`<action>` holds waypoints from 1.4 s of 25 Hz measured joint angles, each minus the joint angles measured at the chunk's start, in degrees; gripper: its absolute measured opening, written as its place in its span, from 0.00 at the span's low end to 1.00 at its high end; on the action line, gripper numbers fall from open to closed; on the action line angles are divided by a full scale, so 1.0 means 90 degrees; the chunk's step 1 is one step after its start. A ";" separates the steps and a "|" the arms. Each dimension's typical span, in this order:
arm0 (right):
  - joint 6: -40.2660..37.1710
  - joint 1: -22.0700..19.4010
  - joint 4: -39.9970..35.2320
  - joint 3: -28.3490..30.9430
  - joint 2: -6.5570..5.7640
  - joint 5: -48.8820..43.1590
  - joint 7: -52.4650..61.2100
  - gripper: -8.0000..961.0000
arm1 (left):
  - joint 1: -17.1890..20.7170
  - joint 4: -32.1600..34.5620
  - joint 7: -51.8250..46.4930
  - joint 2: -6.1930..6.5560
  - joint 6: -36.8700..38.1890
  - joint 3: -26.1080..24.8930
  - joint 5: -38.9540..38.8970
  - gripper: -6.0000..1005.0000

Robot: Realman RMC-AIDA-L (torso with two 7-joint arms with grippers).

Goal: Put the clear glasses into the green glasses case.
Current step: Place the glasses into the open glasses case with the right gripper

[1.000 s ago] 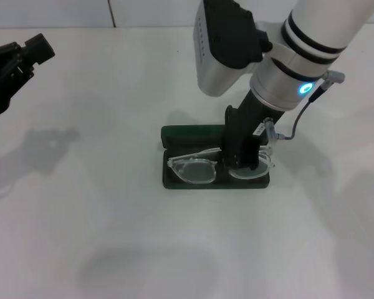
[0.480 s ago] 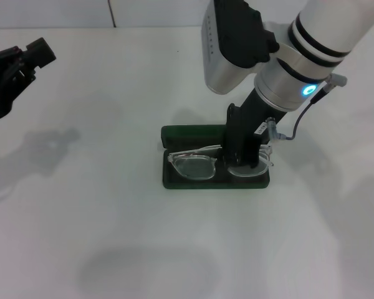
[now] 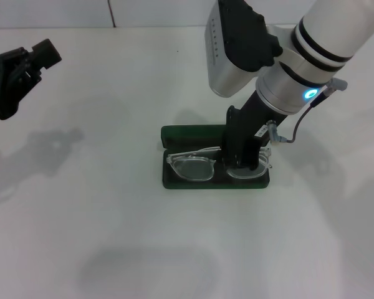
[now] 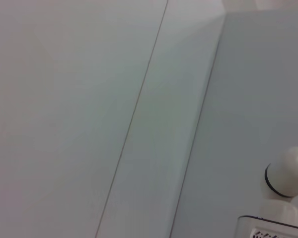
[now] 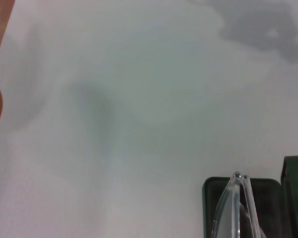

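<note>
The right gripper [image 3: 244, 163] is down in the open green glasses case [image 3: 193, 132], fingers apparently clenched on the clear glasses [image 3: 192, 166] to seat them flat in the tray on the desk [image 3: 112, 237], while the left gripper [image 3: 15, 71] sits parked far away, can't tell its fingers.

A matt white bench [image 3: 112, 218] carries the green glasses case [image 3: 193, 132], its dark green shell smooth with a dull sheen and a darker lining. The clear glasses [image 3: 190, 167] are transparent, glossy plastic. The right end effector [image 3: 240, 163] is matt black under a glossy white and silver arm housing [image 3: 227, 56].
</note>
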 joint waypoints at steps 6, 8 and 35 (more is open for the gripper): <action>0.0014 -0.0045 0.0005 0.0000 -0.0006 -0.0045 -0.0010 0.07 | -0.0012 0.0000 0.0000 -0.0021 -0.0014 -0.0035 0.0142 0.06; 0.0031 -0.0064 0.0007 0.0000 -0.0006 -0.0048 -0.0013 0.07 | -0.0013 0.0000 0.0000 -0.0021 -0.0020 -0.0036 0.0146 0.06; 0.0139 -0.0100 0.0095 0.0001 -0.0009 -0.0051 -0.0083 0.08 | -0.0025 -0.0010 0.0000 -0.0031 -0.0019 -0.0018 0.0148 0.06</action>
